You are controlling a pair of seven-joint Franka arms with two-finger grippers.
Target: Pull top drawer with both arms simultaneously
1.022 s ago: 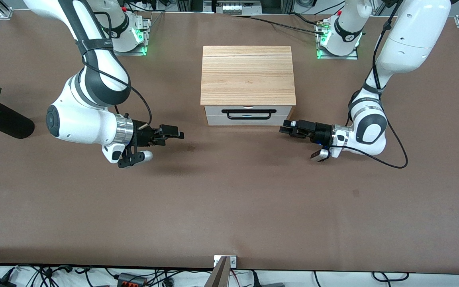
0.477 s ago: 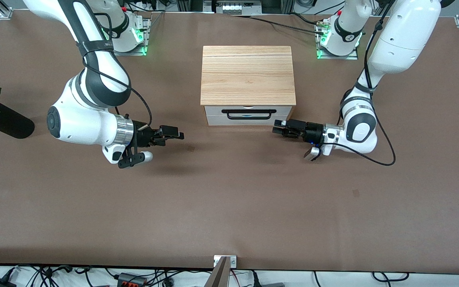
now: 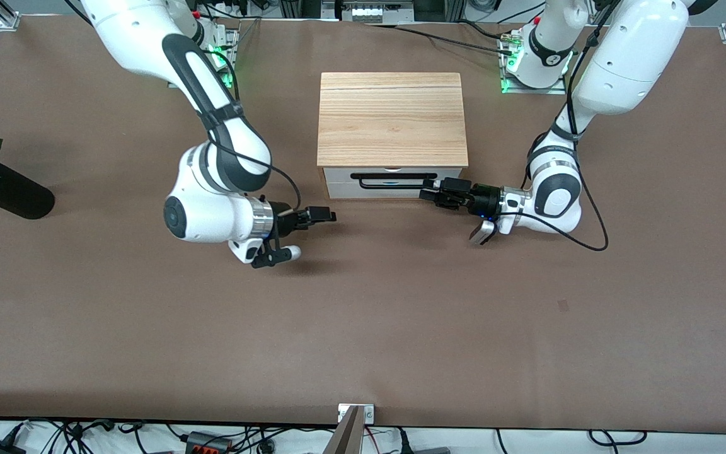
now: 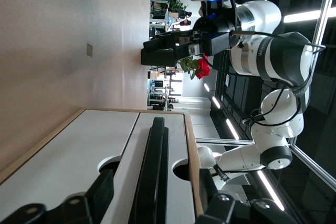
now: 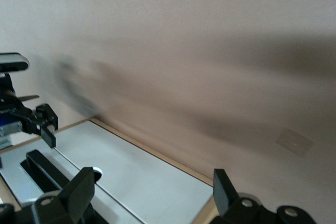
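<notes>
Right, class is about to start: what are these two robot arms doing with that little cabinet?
Both arms are closing in on the cabinet to pull its top drawer, which is shut. The left tool is open at the end of the black bar handle toward the left arm, its fingers on either side of the bar. The right tool is open too, well above the table, short of the handle's other end.

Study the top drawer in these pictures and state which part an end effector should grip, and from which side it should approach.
Grip the long black bar handle on the top drawer's white front, coming in from in front of the drawer. The bar stands off the panel, leaving a gap for fingers. The left end effector, open, is already at one end; the right end effector, open, would probably best take the opposite end.
</notes>
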